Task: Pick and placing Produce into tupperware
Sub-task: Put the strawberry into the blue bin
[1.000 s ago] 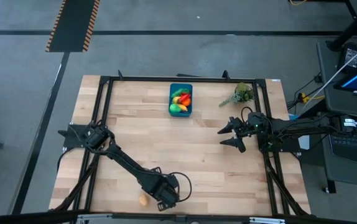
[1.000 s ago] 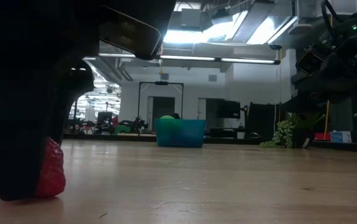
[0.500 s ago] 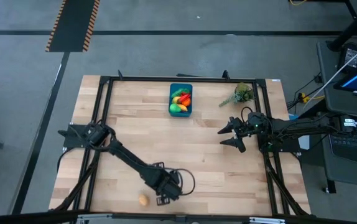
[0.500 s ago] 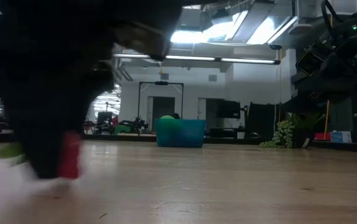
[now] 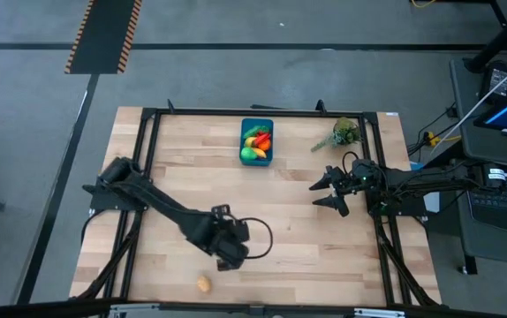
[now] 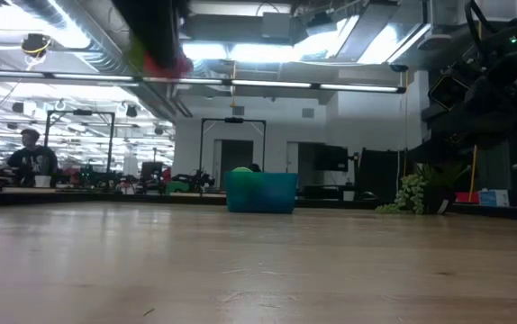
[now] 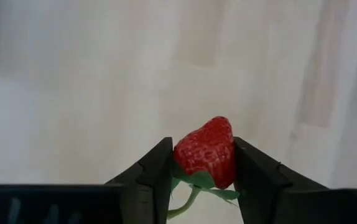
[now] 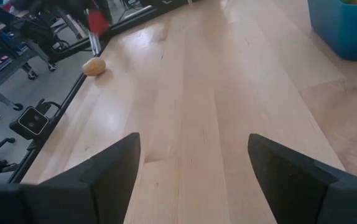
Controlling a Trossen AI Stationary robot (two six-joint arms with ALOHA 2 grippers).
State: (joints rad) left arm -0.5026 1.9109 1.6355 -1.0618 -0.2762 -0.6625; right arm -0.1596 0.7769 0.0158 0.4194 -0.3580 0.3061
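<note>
Left gripper (image 7: 202, 163) is clamped on a red strawberry (image 7: 206, 152), lifted off the table (image 5: 280, 203), above its near middle part. Teal tub (image 5: 256, 141) sits at the far edge, centre, with several fruits inside. A small tan potato-like piece (image 5: 203, 283) lies alone near the front edge. Right gripper (image 5: 321, 193) hovers at the right side, fingers spread wide, holding nothing.

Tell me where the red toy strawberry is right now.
The red toy strawberry is clamped in the left gripper, lifted off the table near its front edge, beside the small tan produce piece lying on the wood.
</note>
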